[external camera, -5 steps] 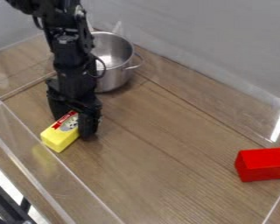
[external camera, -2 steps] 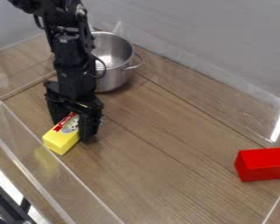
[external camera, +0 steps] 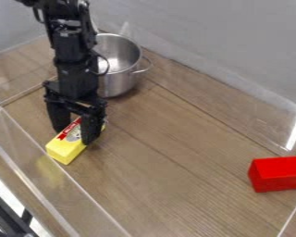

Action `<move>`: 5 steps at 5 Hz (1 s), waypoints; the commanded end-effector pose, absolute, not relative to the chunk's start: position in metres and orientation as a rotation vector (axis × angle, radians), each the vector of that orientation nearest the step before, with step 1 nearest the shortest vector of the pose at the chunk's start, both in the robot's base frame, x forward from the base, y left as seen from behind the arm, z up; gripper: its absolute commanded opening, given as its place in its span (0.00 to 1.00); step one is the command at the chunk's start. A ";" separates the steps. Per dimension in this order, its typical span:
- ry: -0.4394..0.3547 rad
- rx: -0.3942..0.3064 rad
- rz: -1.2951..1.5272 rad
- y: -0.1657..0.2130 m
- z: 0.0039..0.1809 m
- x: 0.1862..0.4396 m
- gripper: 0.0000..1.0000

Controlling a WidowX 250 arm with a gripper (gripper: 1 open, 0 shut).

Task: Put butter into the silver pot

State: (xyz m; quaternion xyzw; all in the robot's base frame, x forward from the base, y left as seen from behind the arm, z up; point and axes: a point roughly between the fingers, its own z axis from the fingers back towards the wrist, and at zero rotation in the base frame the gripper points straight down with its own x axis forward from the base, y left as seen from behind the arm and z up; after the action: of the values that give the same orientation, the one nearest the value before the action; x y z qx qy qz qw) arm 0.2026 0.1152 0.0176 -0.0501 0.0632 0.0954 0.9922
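The butter, a small yellow block with a red-and-white label, lies on the wooden table near the front left. My black gripper hangs straight down over its far end, fingers spread on either side of the block, open and not clamped. Behind the arm stands the silver pot, round and shiny, with the arm covering part of its left side.
A red rectangular block lies at the right front of the table. Clear plastic walls ring the wooden surface.
The gripper has shifted slightly left and a little higher over the butter. The butter, the pot and the red block have not moved.
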 end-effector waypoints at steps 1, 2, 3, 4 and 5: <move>0.079 -0.078 0.204 0.131 0.031 0.204 0.00; 0.083 -0.077 0.162 0.126 0.028 0.211 0.00; 0.090 -0.077 0.123 0.120 0.022 0.218 0.00; 0.098 -0.075 0.080 0.114 0.016 0.224 0.00; 0.101 -0.076 0.096 0.123 0.009 0.227 0.00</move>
State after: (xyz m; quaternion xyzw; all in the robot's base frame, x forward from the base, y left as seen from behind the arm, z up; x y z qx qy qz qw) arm 0.2290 0.1189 0.0090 -0.0403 0.0553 0.0438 0.9967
